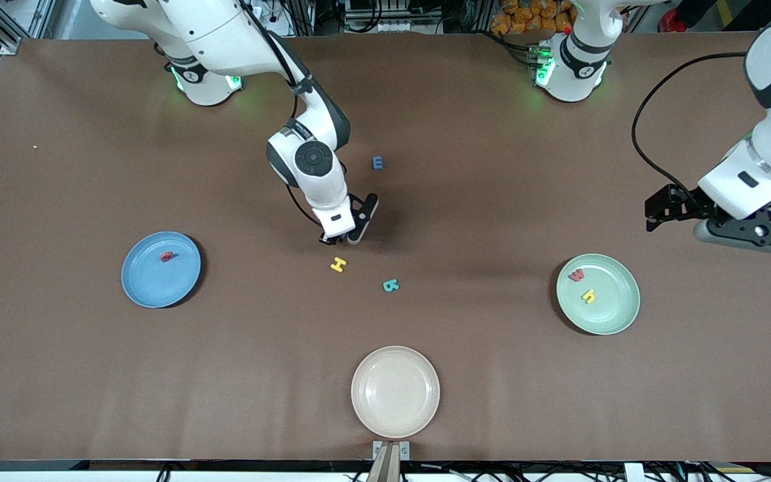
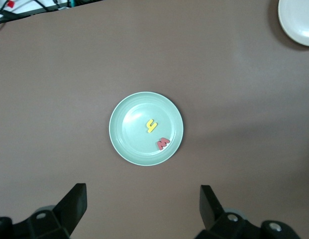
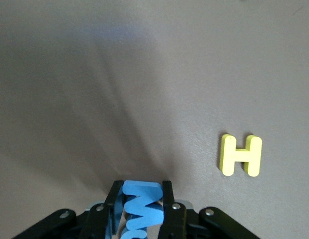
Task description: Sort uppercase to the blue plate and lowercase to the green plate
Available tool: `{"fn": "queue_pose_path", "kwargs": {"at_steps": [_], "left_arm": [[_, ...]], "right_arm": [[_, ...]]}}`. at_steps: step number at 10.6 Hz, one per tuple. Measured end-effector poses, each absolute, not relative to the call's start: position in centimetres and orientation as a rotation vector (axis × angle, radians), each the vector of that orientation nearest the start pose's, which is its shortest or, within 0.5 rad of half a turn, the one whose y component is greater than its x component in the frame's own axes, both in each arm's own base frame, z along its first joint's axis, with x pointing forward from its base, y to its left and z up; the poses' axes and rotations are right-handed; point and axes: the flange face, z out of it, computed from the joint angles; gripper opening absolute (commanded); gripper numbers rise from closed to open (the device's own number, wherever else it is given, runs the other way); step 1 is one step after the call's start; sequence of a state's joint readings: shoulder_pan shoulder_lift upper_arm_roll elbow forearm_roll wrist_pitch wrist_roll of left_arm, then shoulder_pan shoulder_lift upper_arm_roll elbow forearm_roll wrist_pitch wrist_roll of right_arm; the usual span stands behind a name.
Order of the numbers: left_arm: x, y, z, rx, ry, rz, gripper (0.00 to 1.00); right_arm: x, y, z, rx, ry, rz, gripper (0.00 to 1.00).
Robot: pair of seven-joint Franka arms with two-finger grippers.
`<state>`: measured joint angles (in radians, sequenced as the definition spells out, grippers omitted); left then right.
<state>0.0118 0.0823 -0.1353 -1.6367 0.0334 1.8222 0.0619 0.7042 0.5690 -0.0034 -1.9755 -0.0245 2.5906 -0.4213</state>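
Brown counter, sorting partly done: right jaws clamped on a blue foam letter M.
Held low over the counter beside the yellow foam capital H, the right arm gripped the letter edge-on, ready for lifting; the round sky-blue plate held a red letter. Left jaws waited open over the counter near the pale green plate.

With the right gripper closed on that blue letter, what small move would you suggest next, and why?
Probably lift straight up: the right gripper is shut on the blue M down at the table, beside the yellow H. The blue plate is its likely destination.
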Motion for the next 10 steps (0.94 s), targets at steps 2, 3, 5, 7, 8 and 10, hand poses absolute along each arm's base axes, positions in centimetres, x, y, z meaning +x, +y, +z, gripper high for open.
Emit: {"fn": "queue_pose_path", "kwargs": {"at_steps": [2,3,5,7,8,10], "left_arm": [[58.9,-7.4,58.7,-3.115,0.243,-0.182,1.0],[58.7,-7.7,59.1,-3.135,0.235,-0.185,1.0],[58.6,-8.0,59.1,-3.17,0.229,-0.174,1.0],[58.4,-10.0,58.8,-3.211,0.269,-0.156,1.0],[58.1,-12.5,58.1,-3.218,0.332,-0.133,1.0],[57.0,-19.6,56.1,-3.209,0.52,-0.069,1.0]], "right_arm": [[48.5,38.6,19.7,-2.679,-1.667,-0.078,0.0],[50.0,37.4,21.4,-2.706,-1.627,-0.09,0.0],[53.5,34.2,25.5,-2.769,-1.533,-0.09,0.0],[57.2,29.6,28.9,-2.847,-1.433,-0.065,0.0],[59.0,26.7,30.0,-2.889,-1.363,-0.04,0.0],[61.8,20.1,30.9,-2.964,-1.209,-0.006,0.0]]}}
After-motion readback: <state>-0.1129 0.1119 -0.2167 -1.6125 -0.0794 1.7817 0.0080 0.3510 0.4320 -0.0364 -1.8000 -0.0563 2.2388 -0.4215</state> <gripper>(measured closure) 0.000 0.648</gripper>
